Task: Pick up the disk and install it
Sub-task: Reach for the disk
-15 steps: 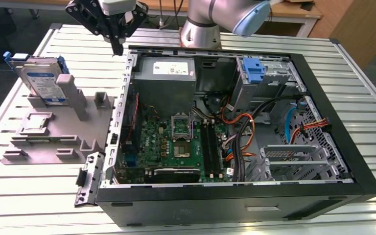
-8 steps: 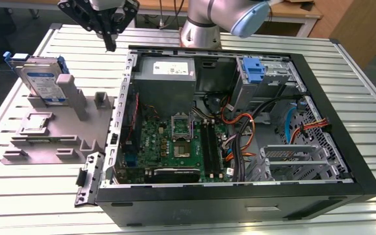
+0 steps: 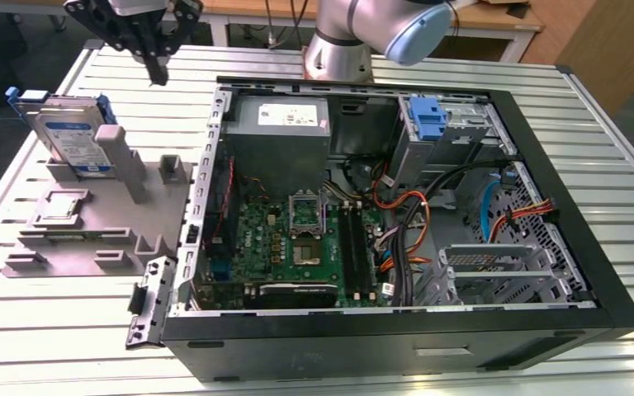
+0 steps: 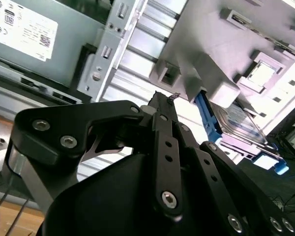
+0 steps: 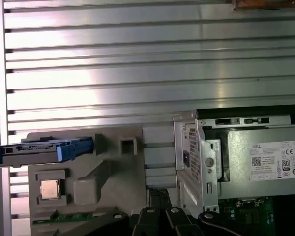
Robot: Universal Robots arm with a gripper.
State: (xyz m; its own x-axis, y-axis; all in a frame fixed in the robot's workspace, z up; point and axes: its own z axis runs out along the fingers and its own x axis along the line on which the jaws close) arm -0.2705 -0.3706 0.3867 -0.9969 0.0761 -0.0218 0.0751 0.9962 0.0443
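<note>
Hovering closed fingers (image 3: pixel 158 66) near upright disk (image 3: pixel 75 136)

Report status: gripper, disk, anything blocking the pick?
Gripper shut, empty, hovering apart from the disk. Disk upright in the grey holder, not yet picked. No obstruction seen between them.

printed white sticker (image 3: pixel 281 114) on power supply (image 3: pixel 278 153); white-and-blue label (image 3: pixel 72 137) on disk (image 3: pixel 57 110)

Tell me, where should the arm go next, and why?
Probably sideways toward the exterior view's left, until it is above the disk. The gripper hangs empty, fingers shut, off to one side of the disk, which stands on edge in the grey holder.
</note>
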